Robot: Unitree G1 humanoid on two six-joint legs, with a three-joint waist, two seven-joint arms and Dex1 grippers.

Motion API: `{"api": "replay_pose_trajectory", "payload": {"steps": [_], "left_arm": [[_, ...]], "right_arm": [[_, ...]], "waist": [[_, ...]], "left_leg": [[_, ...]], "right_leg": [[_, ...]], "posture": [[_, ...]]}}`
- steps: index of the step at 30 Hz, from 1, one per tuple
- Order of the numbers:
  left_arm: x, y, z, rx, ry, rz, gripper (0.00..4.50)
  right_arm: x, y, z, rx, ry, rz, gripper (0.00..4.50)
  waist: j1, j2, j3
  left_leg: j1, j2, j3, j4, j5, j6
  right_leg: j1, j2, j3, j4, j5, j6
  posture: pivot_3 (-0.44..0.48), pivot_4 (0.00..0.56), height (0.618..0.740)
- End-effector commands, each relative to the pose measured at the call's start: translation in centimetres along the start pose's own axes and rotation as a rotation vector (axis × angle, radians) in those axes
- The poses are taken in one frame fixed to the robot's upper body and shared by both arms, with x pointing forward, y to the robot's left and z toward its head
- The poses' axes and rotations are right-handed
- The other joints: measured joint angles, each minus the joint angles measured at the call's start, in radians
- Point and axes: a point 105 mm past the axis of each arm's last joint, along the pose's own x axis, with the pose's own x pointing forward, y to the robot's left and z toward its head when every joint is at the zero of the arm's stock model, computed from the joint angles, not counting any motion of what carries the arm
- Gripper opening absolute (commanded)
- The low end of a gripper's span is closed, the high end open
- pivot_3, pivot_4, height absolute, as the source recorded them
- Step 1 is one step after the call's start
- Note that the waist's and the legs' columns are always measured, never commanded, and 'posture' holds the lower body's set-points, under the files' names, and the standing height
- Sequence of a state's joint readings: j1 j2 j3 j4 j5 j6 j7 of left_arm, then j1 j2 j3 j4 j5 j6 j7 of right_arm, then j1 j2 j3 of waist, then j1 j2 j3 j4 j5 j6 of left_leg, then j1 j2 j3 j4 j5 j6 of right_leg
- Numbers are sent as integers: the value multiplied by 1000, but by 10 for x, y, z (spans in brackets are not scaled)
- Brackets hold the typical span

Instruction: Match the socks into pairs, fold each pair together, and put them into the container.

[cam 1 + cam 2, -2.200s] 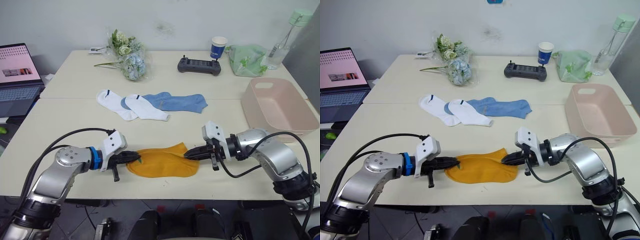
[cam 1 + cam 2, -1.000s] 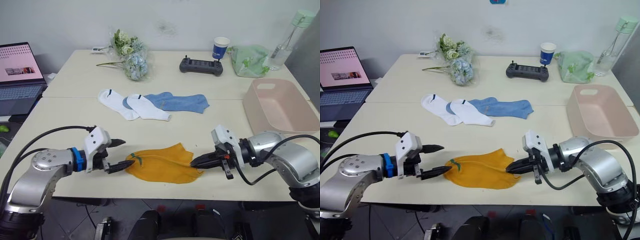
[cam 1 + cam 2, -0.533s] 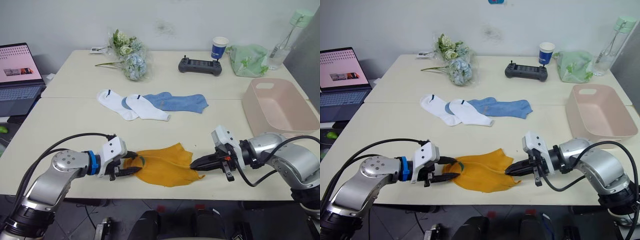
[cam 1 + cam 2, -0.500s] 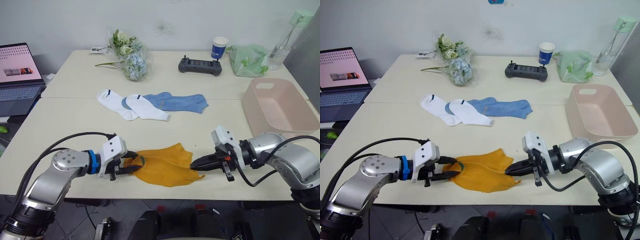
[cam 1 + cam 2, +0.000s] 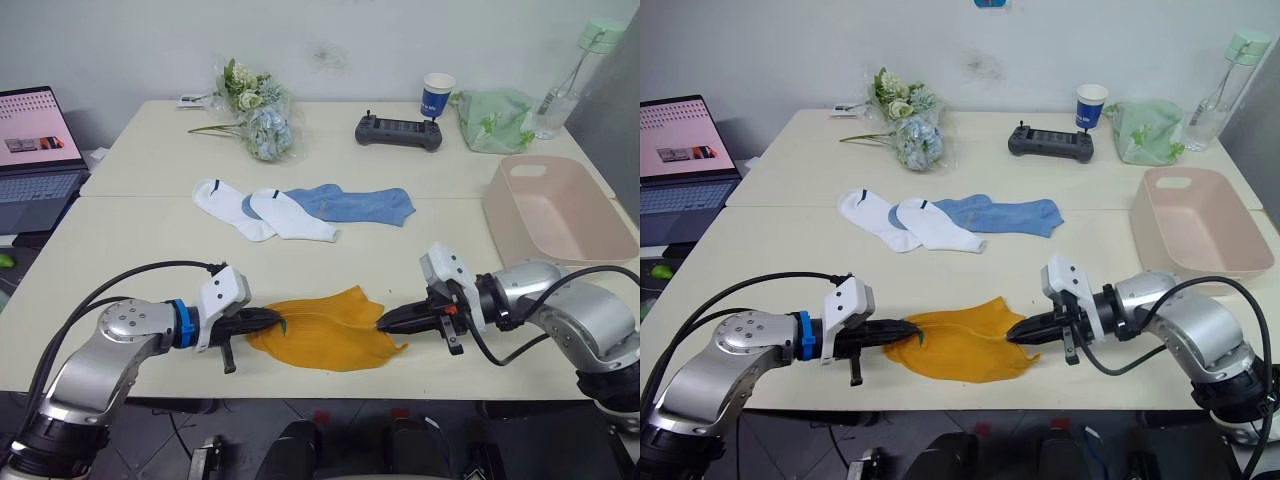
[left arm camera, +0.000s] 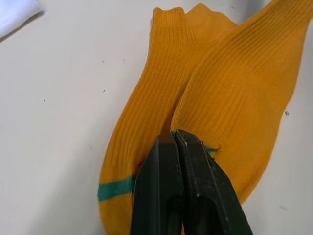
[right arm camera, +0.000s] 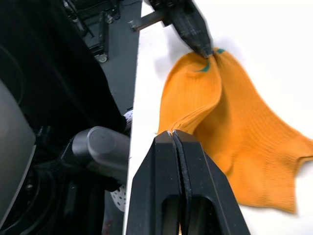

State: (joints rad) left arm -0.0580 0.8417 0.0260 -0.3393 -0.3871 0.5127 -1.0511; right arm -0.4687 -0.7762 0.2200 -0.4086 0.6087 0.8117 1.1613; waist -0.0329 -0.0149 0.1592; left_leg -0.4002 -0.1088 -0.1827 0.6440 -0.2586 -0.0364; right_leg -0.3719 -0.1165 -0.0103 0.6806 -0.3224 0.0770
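Two mustard-orange socks (image 5: 325, 328) lie stacked near the front edge of the tabletop (image 5: 130, 235), stretched between the two end effectors. The left end effector (image 5: 272, 319) has its black fingers pinched together on the sock end with the green mark (image 6: 115, 187); in the left wrist view the fingers (image 6: 164, 196) meet with fabric caught at their tips. The right end effector (image 5: 384, 323) is likewise clamped tight on the opposite end of the orange socks, and the right wrist view shows cloth gathered at the tips of its closed fingers (image 7: 164, 186).

Beyond the orange pair, farther from both end effectors, two white socks (image 5: 262, 212) lie side by side, each with a dark cuff mark, and the light blue socks (image 5: 352, 203) overlap them on the right end effector's side. The pale pink container (image 5: 560, 208) sits well apart, beyond and outward of the right end effector, with nothing visible inside.

At the far side of the tabletop stand a flower bunch (image 5: 255, 110), a black controller (image 5: 400, 131), a paper cup (image 5: 436, 95), a pale green cloth bag (image 5: 494, 120) and a bottle (image 5: 575, 75). A laptop (image 5: 38, 150) sits outward of the left end effector.
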Motion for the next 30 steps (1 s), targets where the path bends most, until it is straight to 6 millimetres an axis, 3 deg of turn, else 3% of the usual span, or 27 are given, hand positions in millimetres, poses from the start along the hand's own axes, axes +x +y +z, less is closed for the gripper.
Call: {"api": "replay_pose_trajectory", "payload": {"steps": [1, 11, 15, 24, 30], "left_arm": [[-16, -2, 13, 17, -20, 35, 30], [-48, -31, 14, -96, -23, 57, 30], [-53, -29, 16, -133, -46, 96, 30], [-40, -7, -6, -116, 30, 119, 30], [-29, 12, -6, -63, 36, 127, 30]], "right_arm": [[-5, 0, 15, -45, -29, 11, 0], [-2, 8, 25, -63, -51, 69, 0], [4, 11, 22, -39, -60, 86, 0], [25, -37, 3, -78, -7, -61, 0], [31, -57, 1, -103, 6, -102, 0]], "waist": [[1, 0, 0], [3, 0, 0], [4, 0, 0], [3, 0, 0], [2, 0, 0]], "left_leg": [[0, 0, 0, 0, 0, 0], [0, 0, 0, 0, 0, 0], [0, 0, 0, 0, 0, 0], [1, 0, 1, -1, 0, 0], [0, 0, 0, -1, 0, 0]], "right_leg": [[0, 0, 0, 0, 0, 0], [0, -1, 0, -1, 0, 0], [0, -3, 0, -1, 0, 0], [0, 0, 0, 0, 0, 0], [0, 0, 0, -1, 0, 0]], "posture": [[0, 150, 740], [0, 150, 740], [0, 150, 740], [0, 150, 740], [0, 150, 740]]}}
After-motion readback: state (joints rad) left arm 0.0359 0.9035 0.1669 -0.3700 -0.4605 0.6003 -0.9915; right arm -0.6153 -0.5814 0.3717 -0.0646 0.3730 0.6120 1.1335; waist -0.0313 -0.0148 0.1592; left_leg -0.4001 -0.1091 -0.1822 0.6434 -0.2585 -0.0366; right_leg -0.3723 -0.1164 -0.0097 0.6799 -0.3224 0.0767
